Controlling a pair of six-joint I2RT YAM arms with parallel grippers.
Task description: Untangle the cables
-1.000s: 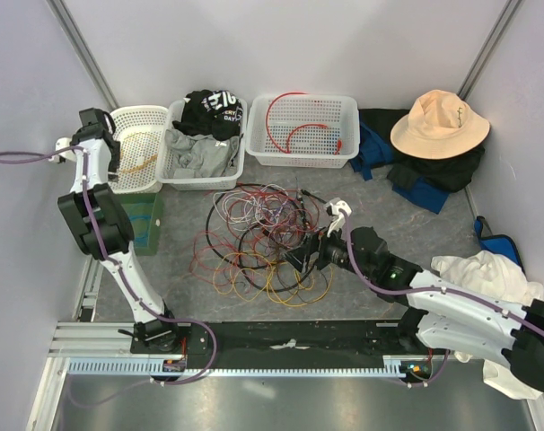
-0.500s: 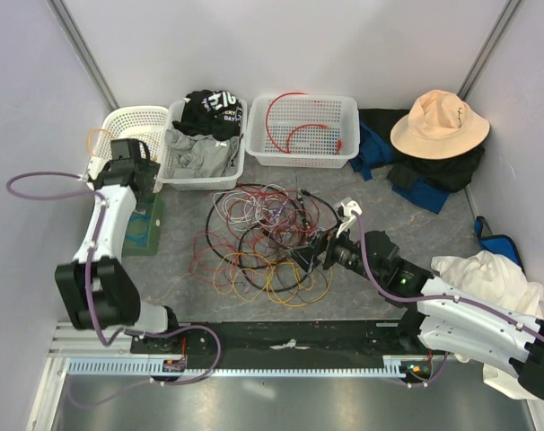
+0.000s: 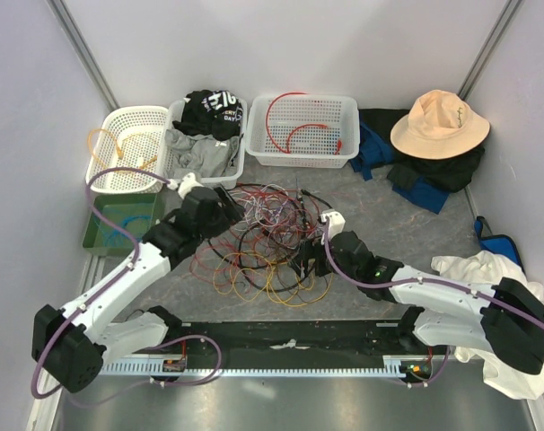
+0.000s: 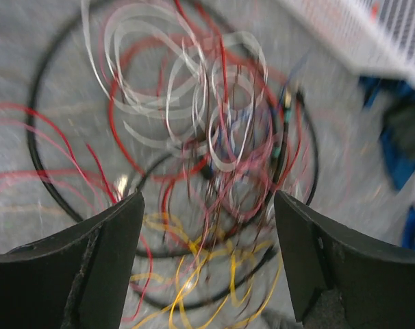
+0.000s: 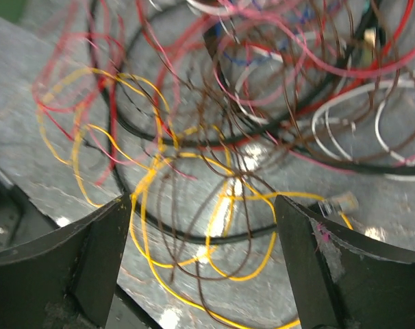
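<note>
Cables [image 3: 267, 241]: knotted heap. Our left gripper [image 4: 207, 205], right gripper [image 5: 204, 205]: spread, empty. Risk: we pinch several strands, tightening knots.

Glossy cables [image 3: 259, 239]; plast. lattice basket [image 3: 301, 159]

Cables [image 4: 194, 137] blurred in left wrist view, jaws cropped at both wrist views' bottom edges

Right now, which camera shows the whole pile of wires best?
The top camera. It shows the whole pile of wires spread on the table. The left wrist camera sees a blurry close-up of white, red, black and yellow loops; the right wrist camera sees only yellow and brown loops.
</note>
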